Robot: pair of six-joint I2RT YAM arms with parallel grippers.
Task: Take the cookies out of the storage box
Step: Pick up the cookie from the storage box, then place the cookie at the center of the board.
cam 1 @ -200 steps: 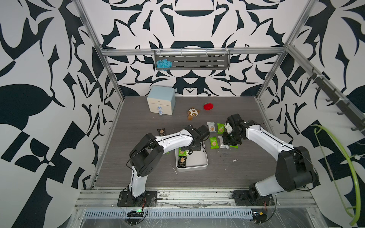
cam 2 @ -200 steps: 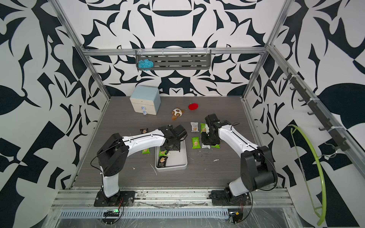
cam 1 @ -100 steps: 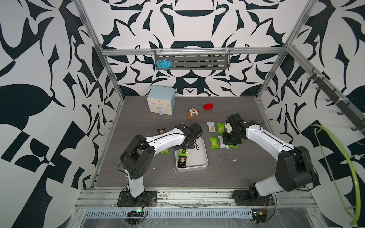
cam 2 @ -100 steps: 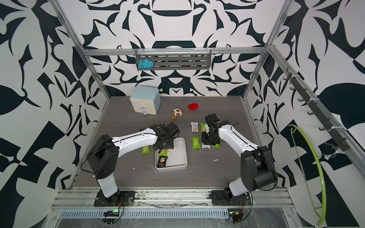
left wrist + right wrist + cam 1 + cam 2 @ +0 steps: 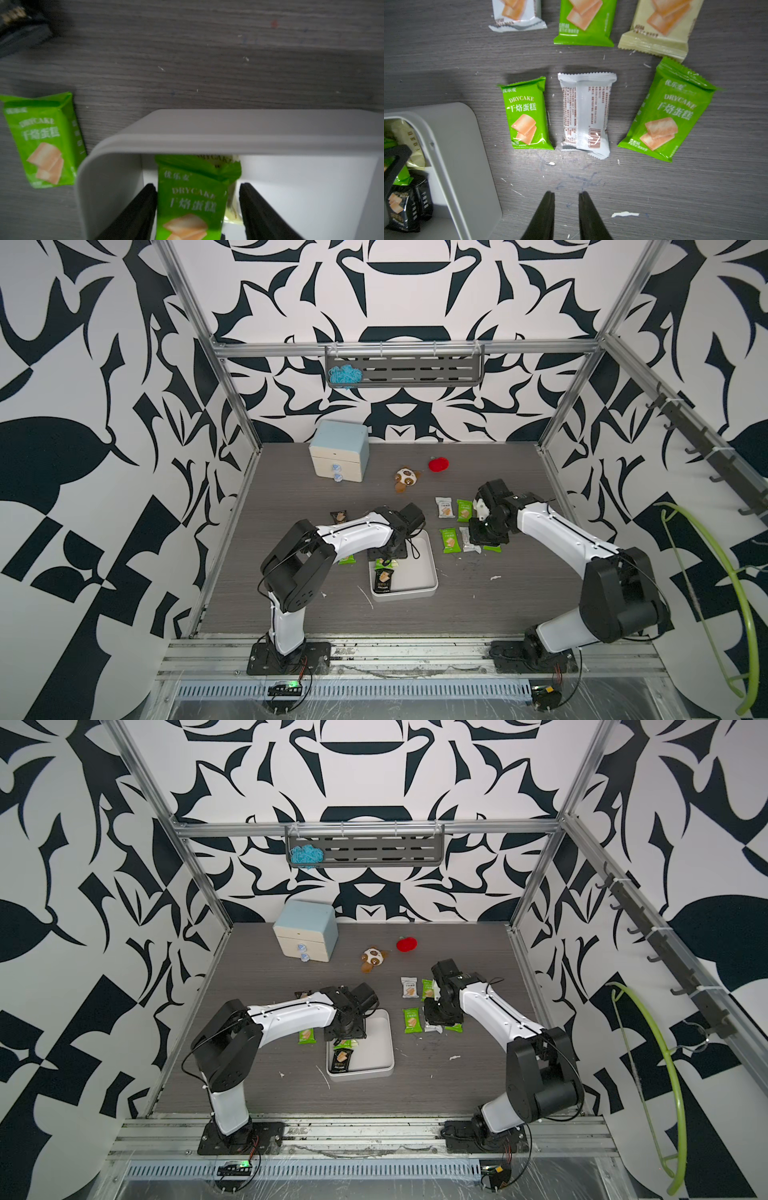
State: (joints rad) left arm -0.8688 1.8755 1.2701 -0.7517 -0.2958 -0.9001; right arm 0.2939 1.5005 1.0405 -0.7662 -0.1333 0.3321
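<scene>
Presently on hand, both arms, itemised.

Left gripper: my jaws stand partly open inside the storage box, astride a green packet. One finger touches its edge and the other stands just off it. No clamped hold visible.

Right gripper: my jaws are nearly together with a narrow gap and nothing between them, above the table.

Cookies in the box: that green packet, lying over a cream packet; a black packet just beside them.

Cookies out, right of the box: front green packet, face-down white packet, tilted green packet. Behind them: back white packet, back green packet, back cream packet.

Cookies out, left of the box: side green packet, just beside the wall; side black packet, farther back.
</scene>
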